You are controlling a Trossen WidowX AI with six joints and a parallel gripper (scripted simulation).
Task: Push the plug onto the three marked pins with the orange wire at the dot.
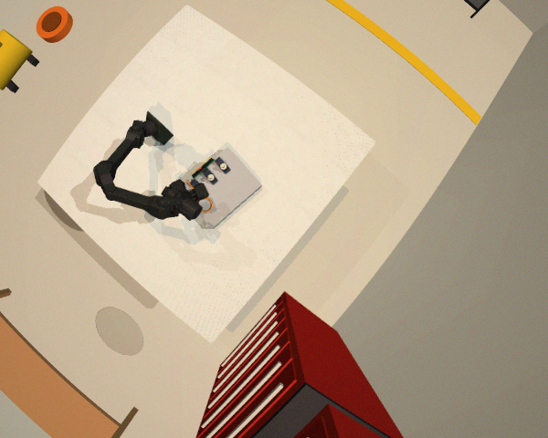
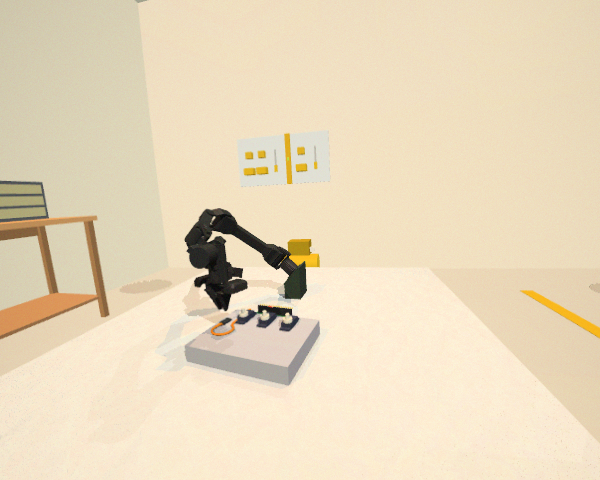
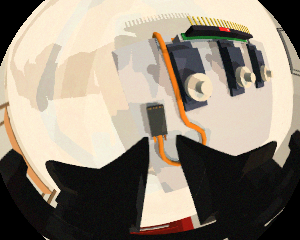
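The grey holder (image 1: pixel 238 188) (image 2: pixel 253 347) (image 3: pixel 235 120) lies on the table. The black plug (image 2: pixel 225 321) (image 3: pixel 157 120) lies flat on it, its orange lead (image 2: pixel 222 333) (image 3: pixel 173 82) looping beside the leftmost dark blue servo (image 2: pixel 244 315) (image 3: pixel 190 62) in the wrist view. The row of gold pins (image 3: pixel 205 22) sticks out from a black strip at the holder's edge; a red band (image 3: pixel 224 29) marks part of it. The dot is too small to make out. My gripper (image 2: pixel 224 308) (image 3: pixel 162 140) is open with a narrow gap, empty, above the plug's lead end. In the top view the arm hides the plug.
Two more servos (image 3: pixel 232 62) (image 3: pixel 260 62) with pale horns stand along the pin strip. The arm's base plate (image 1: pixel 159 128) (image 2: pixel 295 282) stands beyond the pin side of the holder. A red drawer cabinet (image 1: pixel 265 358) stands off the table (image 1: pixel 283 118).
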